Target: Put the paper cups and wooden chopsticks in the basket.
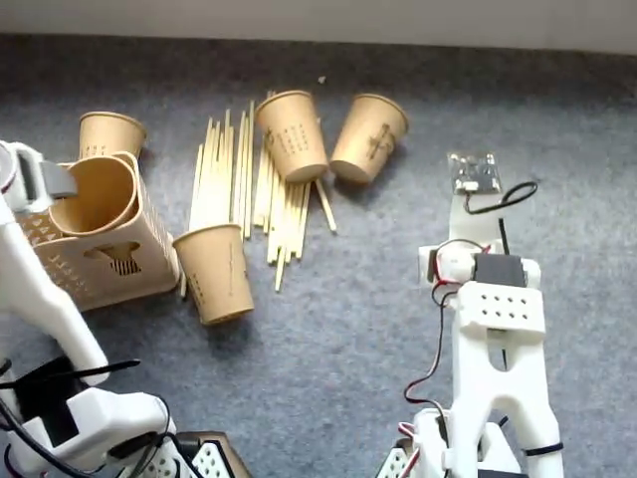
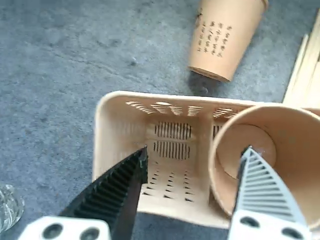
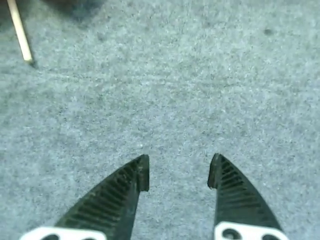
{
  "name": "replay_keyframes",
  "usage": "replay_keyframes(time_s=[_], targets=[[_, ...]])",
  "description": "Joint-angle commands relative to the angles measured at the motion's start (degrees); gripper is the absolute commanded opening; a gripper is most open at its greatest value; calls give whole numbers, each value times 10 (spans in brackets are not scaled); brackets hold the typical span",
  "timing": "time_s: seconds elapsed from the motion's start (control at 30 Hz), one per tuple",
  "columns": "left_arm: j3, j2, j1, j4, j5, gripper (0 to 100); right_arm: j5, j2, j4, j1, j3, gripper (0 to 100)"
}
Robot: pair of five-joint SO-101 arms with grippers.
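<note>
Five paper cups [image 1: 292, 134], one spread of wooden chopsticks [image 1: 237, 179], one basket [image 1: 109, 269].
One cup [image 1: 95, 194] in basket, left of frame; four on grey surface [image 1: 348, 329] near chopsticks. Left jaws apart over basket; right jaws apart over bare surface.

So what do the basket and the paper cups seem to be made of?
The beige slotted basket looks like moulded plastic: smooth, slight sheen, cut vent slots. The tan cups look like matte paper, thin-walled with a visible side seam.

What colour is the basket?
Pale beige, with slotted walls; the basket shows best in the left wrist view.
</note>
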State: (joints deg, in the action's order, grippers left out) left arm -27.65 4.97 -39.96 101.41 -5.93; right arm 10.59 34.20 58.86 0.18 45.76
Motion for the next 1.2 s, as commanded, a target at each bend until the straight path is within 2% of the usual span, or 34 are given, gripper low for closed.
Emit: replay_keyframes(time_s=[0.0,0.17,0.27,0.47,0.6,0.67,0.8,0.87,0.97,1.17], targets=[[-65,22,-54,2,-5,306,7,13,-6,-9,-3,203],[-31,8,-88,-1,-7,306,7,13,-6,-9,-3,203],[12,-13,-99,-37,-33,306,7,13,-6,-9,-3,203],[104,-85,-130,-136,-39,306,7,13,-6,-9,-3,203],[129,-134,-129,-160,-56,304,7,13,-6,-9,-3,203],[130,-155,-120,-159,-72,259,7,13,-6,-9,-3,203],[128,-173,-96,-170,-126,0,7,13,-6,-9,-2,203],[129,-173,-90,-167,-134,28,7,15,-6,-9,7,203],[125,-172,-88,-159,-132,6,7,18,-7,-9,25,203],[-5,-172,-98,-90,-102,3,7,19,-7,-6,51,203]])
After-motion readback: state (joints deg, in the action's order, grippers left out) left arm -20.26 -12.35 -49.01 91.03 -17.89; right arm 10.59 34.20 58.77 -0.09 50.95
